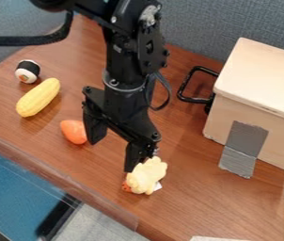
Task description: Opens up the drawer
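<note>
My gripper [112,153] hangs over the middle of the table, its two fingers apart and nothing visible between them. Right of it stands a light wooden box [245,108] with a flat top, and a black loop handle [184,87] sticks out from its left side toward the arm. A gap of bare tabletop separates the gripper from this handle. The drawer front faces away to the left, so I cannot tell whether it stands slightly out.
A pale yellow plush toy [147,176] lies by the fingertip nearer the camera. Left of the gripper are an orange object [74,132], a yellow corn cob [38,97] and a sushi toy [27,71]. Grey tape [244,146] runs from the box onto the wooden table [194,207].
</note>
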`<control>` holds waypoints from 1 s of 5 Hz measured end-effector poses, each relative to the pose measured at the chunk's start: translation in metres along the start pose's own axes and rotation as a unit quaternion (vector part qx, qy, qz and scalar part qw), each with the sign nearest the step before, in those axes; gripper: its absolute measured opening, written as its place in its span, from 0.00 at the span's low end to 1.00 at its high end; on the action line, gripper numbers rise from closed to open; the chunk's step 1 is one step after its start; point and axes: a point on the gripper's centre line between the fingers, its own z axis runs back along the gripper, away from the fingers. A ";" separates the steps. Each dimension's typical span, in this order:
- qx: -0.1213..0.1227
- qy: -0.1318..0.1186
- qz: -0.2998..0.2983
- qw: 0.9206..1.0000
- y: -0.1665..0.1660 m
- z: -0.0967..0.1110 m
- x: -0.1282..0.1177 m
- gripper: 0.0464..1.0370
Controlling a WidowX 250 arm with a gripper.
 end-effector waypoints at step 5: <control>-0.032 -0.034 0.113 0.992 0.050 -0.031 0.124 0.96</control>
